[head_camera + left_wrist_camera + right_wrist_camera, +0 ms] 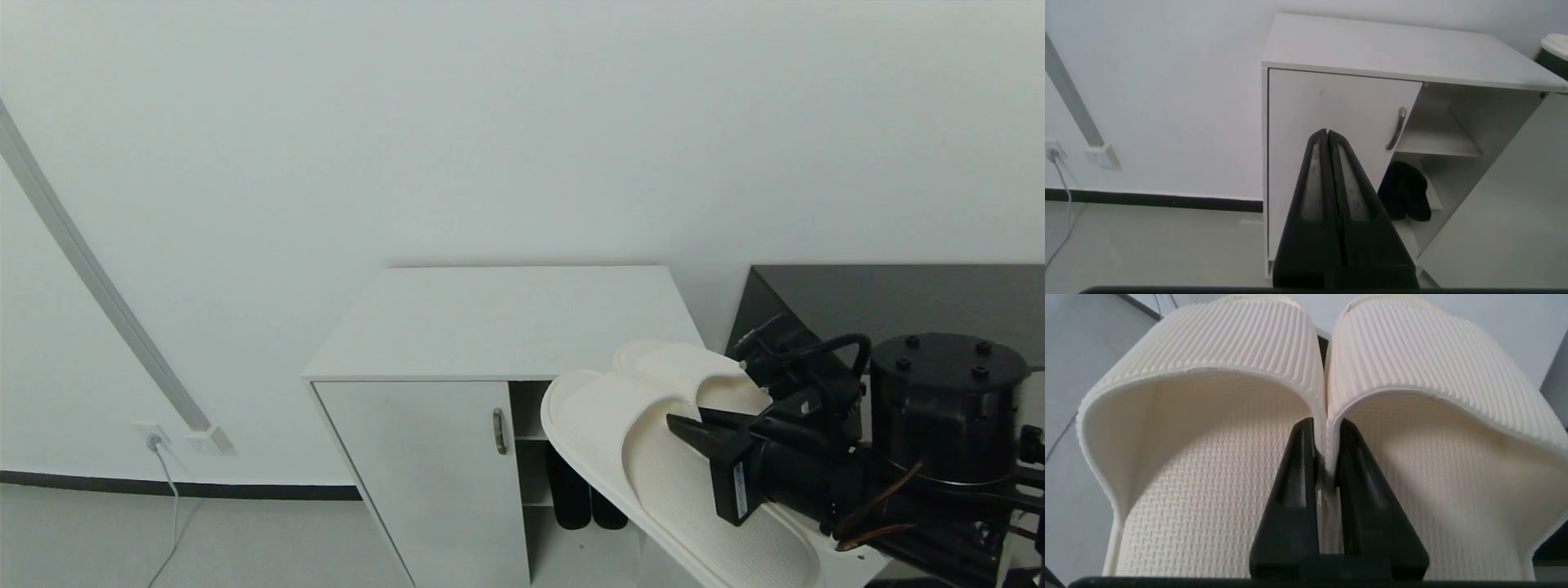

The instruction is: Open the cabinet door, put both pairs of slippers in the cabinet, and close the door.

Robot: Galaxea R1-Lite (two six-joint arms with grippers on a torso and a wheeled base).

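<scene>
The right gripper pinches the white slippers near the open cabinet, while the left gripper is pressed together.

The right arm comes in from the right with its forearm pointing left. The right pincer is clamped on the adjoining inner edges of the cream slippers, holding them aloft. The left pincer is empty, its fingers pressed flat together.

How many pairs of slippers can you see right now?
2. The white pair is pinched in the right claw before the cabinet; the dark pair stands low inside its open side. More may hide behind the closed door.
</scene>
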